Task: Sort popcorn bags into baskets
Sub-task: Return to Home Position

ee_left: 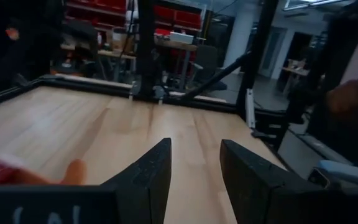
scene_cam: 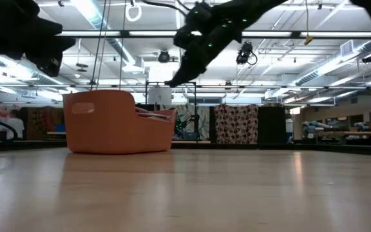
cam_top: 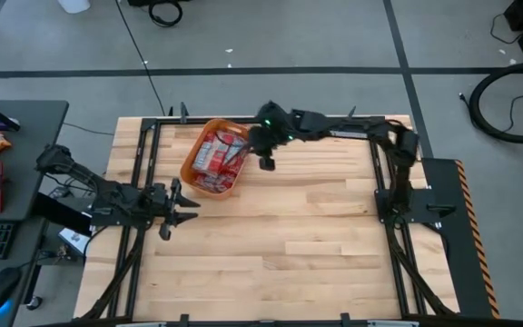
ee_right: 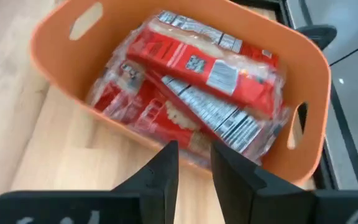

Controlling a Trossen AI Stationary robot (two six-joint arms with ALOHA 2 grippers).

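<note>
— Beside the tub [cam_top: 186,169], your right claw [cam_top: 266,163] hangs slightly parted, empty.
— And the bags [cam_top: 218,156]?
— Piled inside it. Your left claw [cam_top: 178,207] waits at the surface's [cam_top: 316,227] left edge, parted, empty.

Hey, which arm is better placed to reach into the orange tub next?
Right. The right gripper hangs open just beside the orange tub, its camera looking in; the left gripper sits farther from it.
</note>
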